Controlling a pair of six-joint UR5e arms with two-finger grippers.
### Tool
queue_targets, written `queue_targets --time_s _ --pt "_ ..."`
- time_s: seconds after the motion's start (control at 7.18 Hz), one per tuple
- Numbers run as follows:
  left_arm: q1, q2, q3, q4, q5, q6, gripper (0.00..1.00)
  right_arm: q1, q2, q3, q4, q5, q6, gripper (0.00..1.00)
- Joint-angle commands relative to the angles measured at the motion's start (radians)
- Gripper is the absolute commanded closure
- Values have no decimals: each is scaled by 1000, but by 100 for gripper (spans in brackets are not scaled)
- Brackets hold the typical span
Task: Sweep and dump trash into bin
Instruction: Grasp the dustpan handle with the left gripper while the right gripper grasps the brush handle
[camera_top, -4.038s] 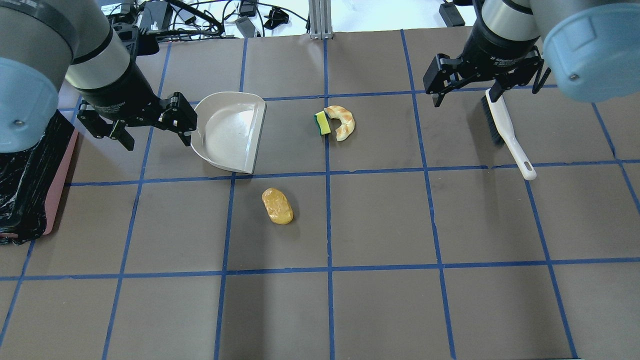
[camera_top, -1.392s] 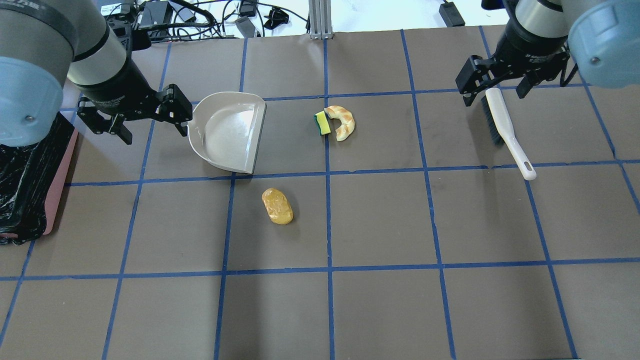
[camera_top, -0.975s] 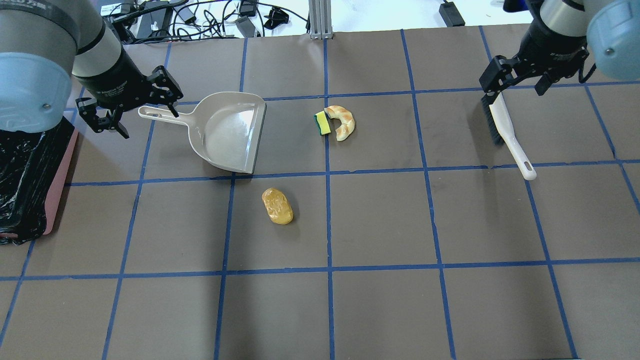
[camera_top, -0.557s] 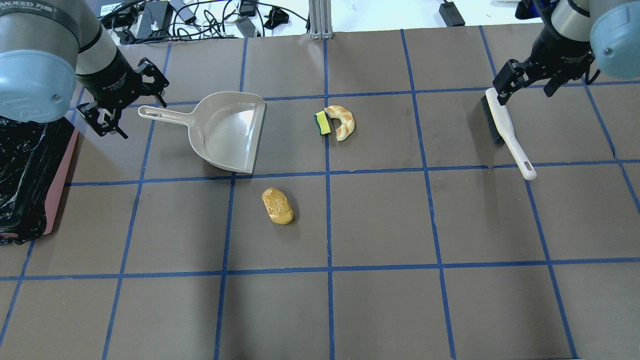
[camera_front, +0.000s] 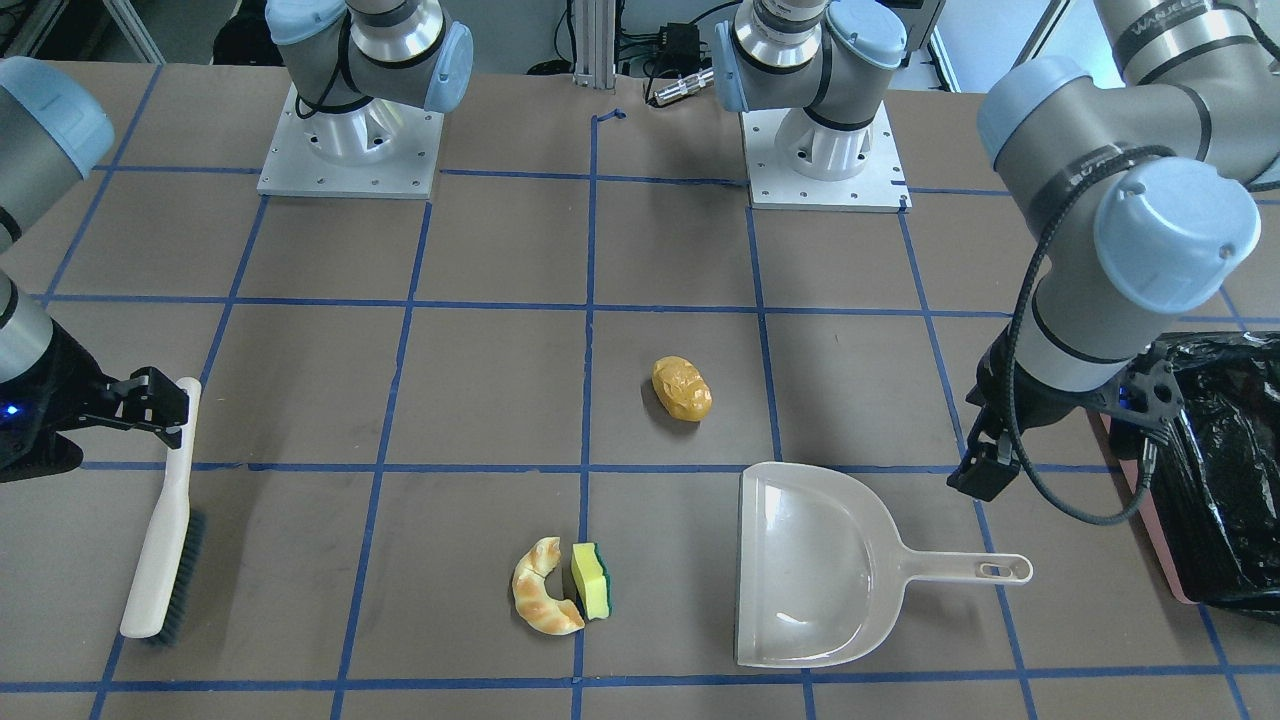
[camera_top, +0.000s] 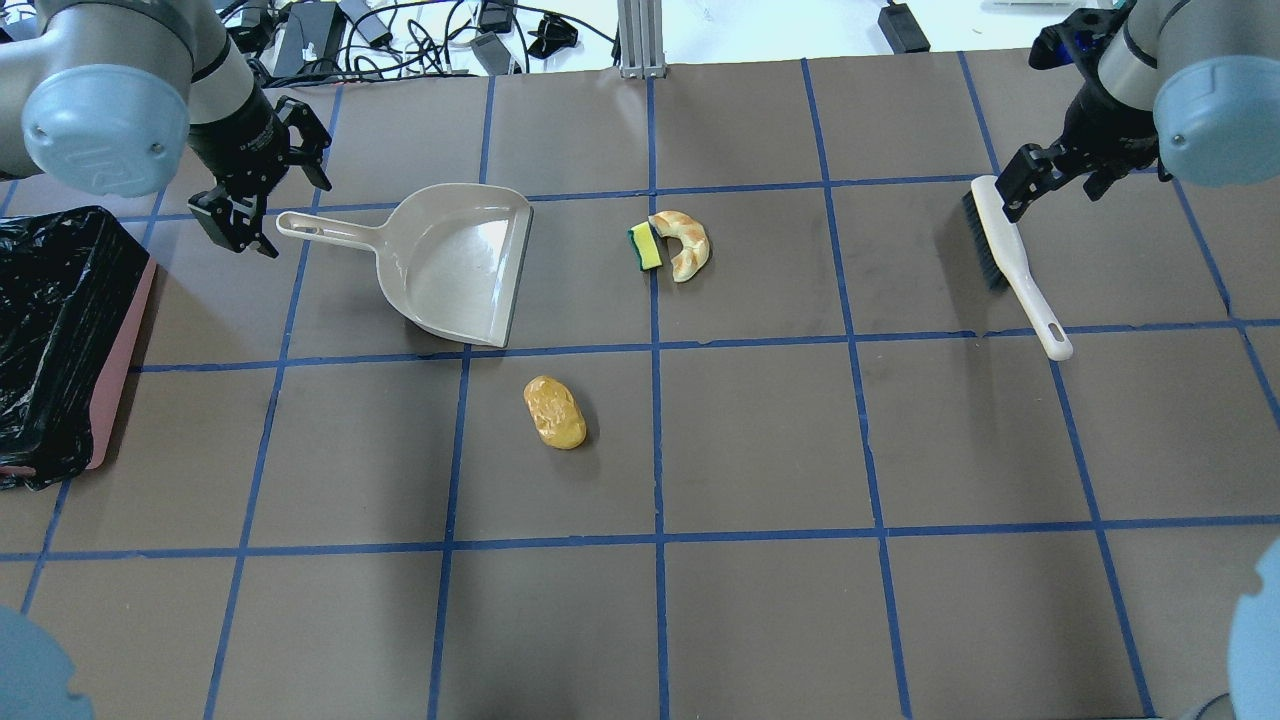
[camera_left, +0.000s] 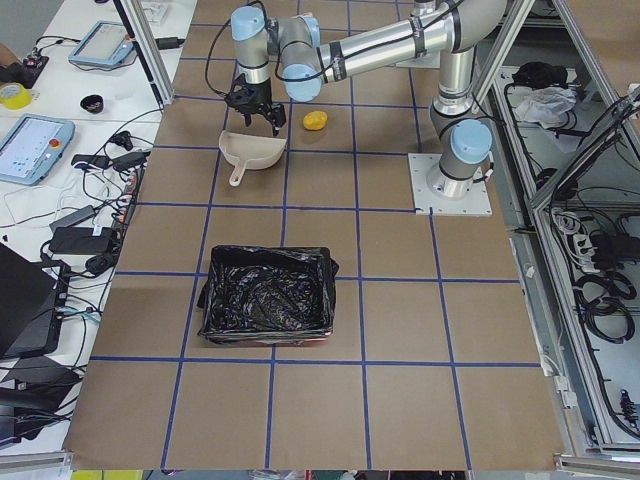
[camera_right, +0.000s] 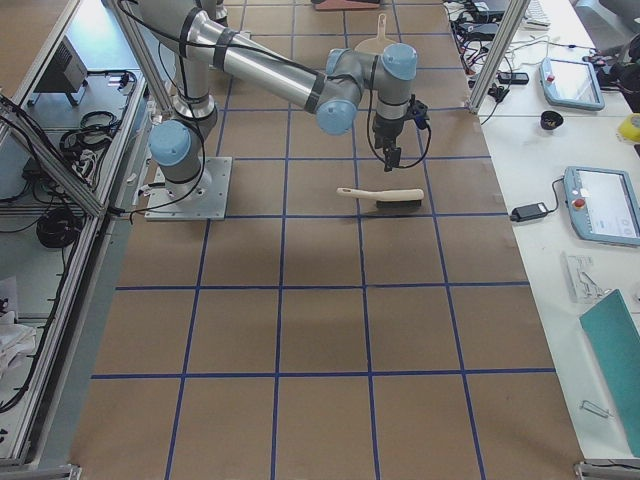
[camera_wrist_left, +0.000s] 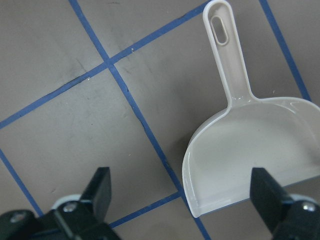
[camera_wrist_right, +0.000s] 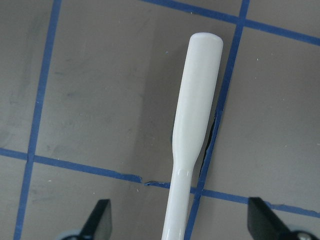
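Note:
The tan croissant (camera_top: 688, 246) and the yellow-green sponge (camera_top: 645, 248) lie touching mid-table. The golden roll (camera_top: 554, 411) lies apart, nearer the robot. The beige dustpan (camera_top: 460, 265) lies flat, handle toward the pink, black-lined bin (camera_top: 118, 345) at the left edge. My left gripper (camera_top: 293, 215) is open and empty above the handle's end; in the left wrist view (camera_wrist_left: 182, 200) the pan lies between the fingertips (camera_wrist_left: 100, 187). My right gripper (camera_top: 1060, 185) is open above the white brush (camera_top: 1010, 260); in the right wrist view (camera_wrist_right: 182, 220) it straddles the brush (camera_wrist_right: 192, 130).
Blue tape lines grid the brown table. Cables and power bricks (camera_top: 400, 30) lie past the far edge. The two arm bases (camera_front: 350, 140) stand at the robot's side. The bin also shows in the exterior left view (camera_left: 212, 290).
My left gripper has moved from the pan's back rim to the handle's end and turned. My right gripper has moved right and turned over the brush. Nothing on the table moved.

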Motion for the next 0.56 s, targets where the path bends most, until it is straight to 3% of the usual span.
queue_targets --time_s 0.0,0.14,0.42 --pt "0 -102 79 43 3 -163 4 -43 12 78 -27 -2 -8 7" --pt "0 -136 81 110 6 -220 5 -61 3 123 -21 -1 -3 7" --pt "0 -208 118 120 70 -261 5 -64 -9 205 -74 -5 -3 7"
